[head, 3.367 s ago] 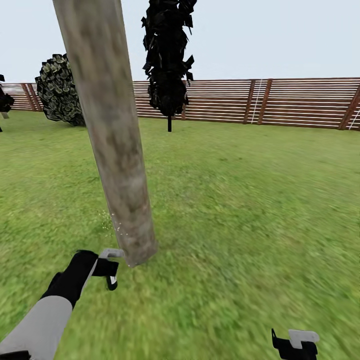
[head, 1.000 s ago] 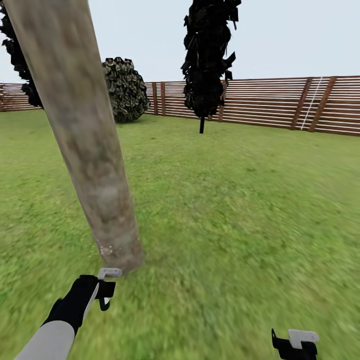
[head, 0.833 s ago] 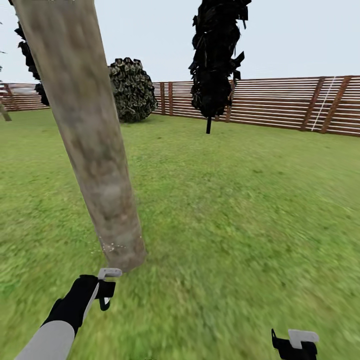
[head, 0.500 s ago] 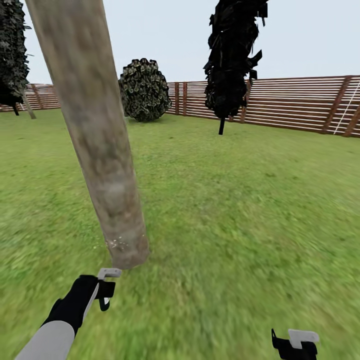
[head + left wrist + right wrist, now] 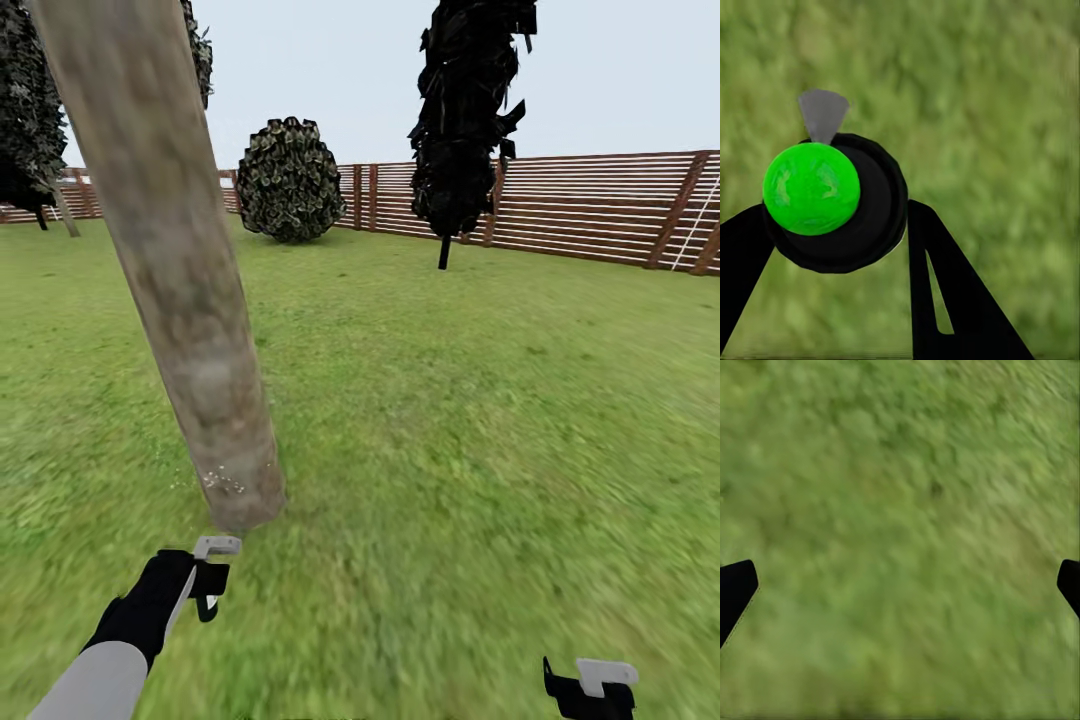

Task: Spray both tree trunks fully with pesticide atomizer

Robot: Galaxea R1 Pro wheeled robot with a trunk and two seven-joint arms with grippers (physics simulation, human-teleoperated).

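A thick grey-beige mottled tree trunk [image 5: 190,330] leans across the left of the head view, with whitish specks on its base. Just below that base, my left gripper [image 5: 208,588] is shut on the pesticide atomizer [image 5: 218,547], whose spray head is bright green with a grey nozzle. In the left wrist view the atomizer [image 5: 832,202] is a dark round bottle with a bright green head, held between black fingers [image 5: 945,300] over grass. A second tree [image 5: 35,110] stands far left by the fence. My right gripper [image 5: 588,690] hangs low at the right, open [image 5: 900,585] over bare grass.
Green lawn [image 5: 480,420] spreads ahead and to the right. A brown slat fence [image 5: 590,215] closes the back. A round dark bush [image 5: 290,180] and a tall black ragged shrub on a thin stem [image 5: 465,110] stand near the fence.
The camera has swung, so the bush, shrub and fence slid right in the picture and the second tree came into view. The left gripper sits lower under the trunk's base than 3.4 s ago.
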